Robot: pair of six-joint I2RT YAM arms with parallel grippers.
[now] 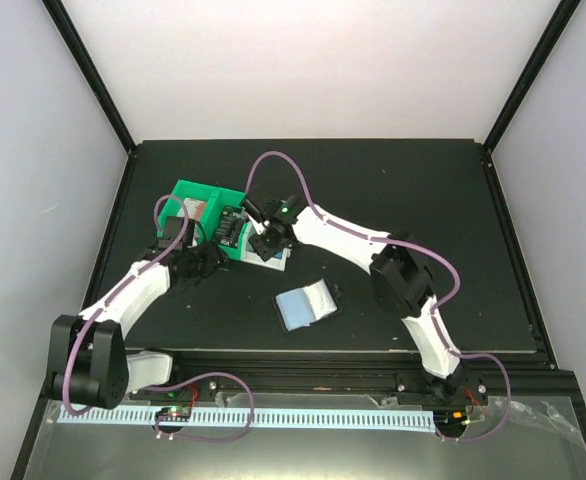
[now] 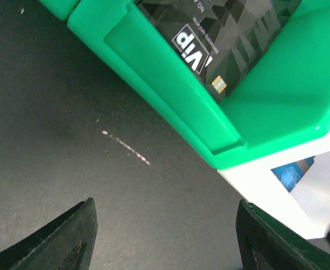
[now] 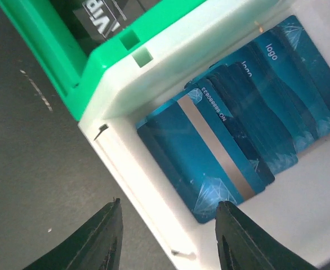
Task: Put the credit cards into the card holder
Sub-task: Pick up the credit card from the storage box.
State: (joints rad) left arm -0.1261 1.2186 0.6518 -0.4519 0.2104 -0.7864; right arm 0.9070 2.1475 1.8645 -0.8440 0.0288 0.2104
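Top view, holder: the card holder (image 1: 305, 303) lies open and flat on the dark table (image 1: 423, 190), between the arms; pale blue inside, black edge, long axis from near-left to far-right.
Top view, arms: left gripper (image 1: 201, 262) beside the green bin (image 1: 198, 200); right gripper (image 1: 270, 243) over the white bin (image 1: 278, 262).
Left wrist, gripper: jaws wide, nothing between, only matte table below.
Left wrist, bins: smooth green plastic holds a black card (image 2: 221, 28) with chip; one blue corner shows in the white bin.
Right wrist, cards: glossy blue cards (image 3: 232, 135) overlap in the white bin, long axis from upper left to lower right, silver stripe along it.
Right wrist, gripper: jaws apart, astride the bin wall, holding nothing.
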